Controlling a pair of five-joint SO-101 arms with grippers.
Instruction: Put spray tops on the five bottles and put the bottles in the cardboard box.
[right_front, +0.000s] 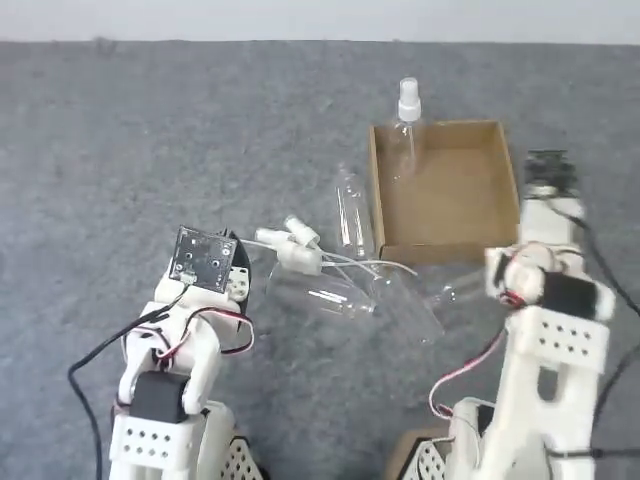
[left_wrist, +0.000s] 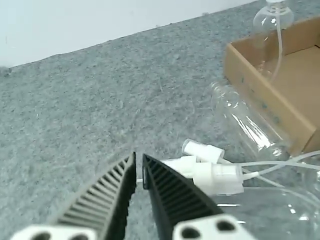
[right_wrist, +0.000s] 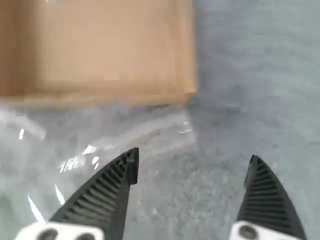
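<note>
The cardboard box (right_front: 445, 195) lies at the back right, and one capped bottle (right_front: 408, 118) stands upright in its far-left corner. An uncapped bottle (right_front: 353, 212) lies along the box's left wall. More clear bottles (right_front: 322, 292) lie in a heap in front of the box, with loose white spray tops (right_front: 296, 246) and their thin tubes at the heap's left end. My left gripper (left_wrist: 139, 164) is shut on nothing, just short of the spray tops (left_wrist: 212, 172). My right gripper (right_wrist: 194, 157) stands open over a lying bottle (right_wrist: 100, 145) near the box's front wall (right_wrist: 100, 95).
Grey felt covers the table (right_front: 150, 140). The left arm (right_front: 190, 300) is at the front left, the right arm (right_front: 545, 300) at the front right beside the box. Open felt stretches across the far left.
</note>
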